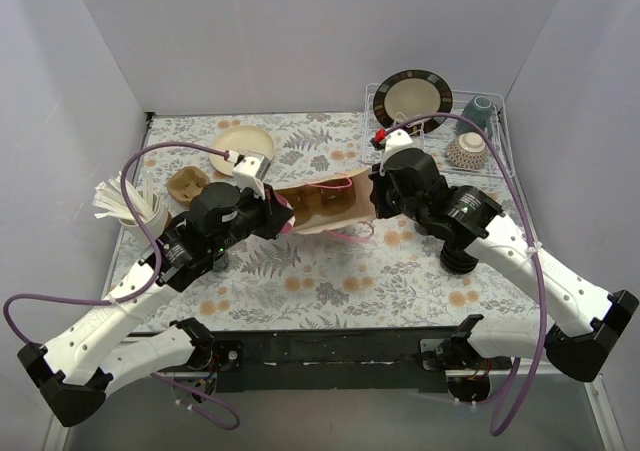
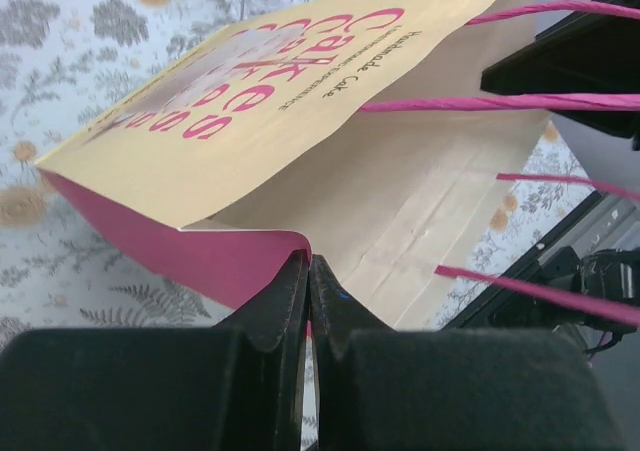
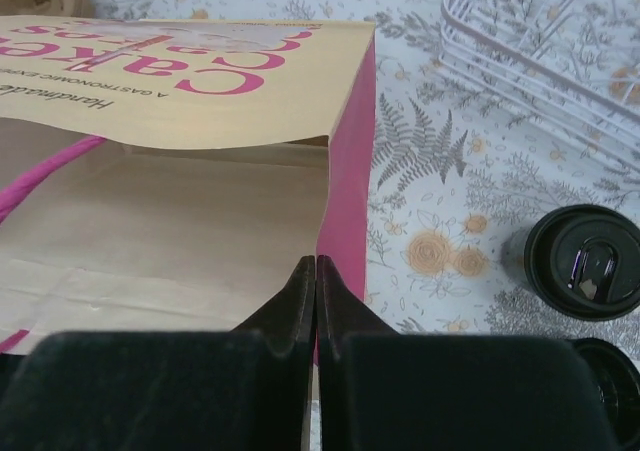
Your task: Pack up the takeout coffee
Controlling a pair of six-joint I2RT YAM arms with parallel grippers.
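Both hands were clamped on the paper bag point(image 1: 322, 206): left hand point(image 2: 309, 264) pinching one pink side edge, right hand point(image 3: 316, 264) the opposite one. I'd guess that was to stretch the mouth open for loading. The coffee cup point(image 3: 583, 261) wasn't in yet. It sat lidded on the desk point(image 1: 330, 281) beside the bag. Count: one bag, two hands, one lidded cup.
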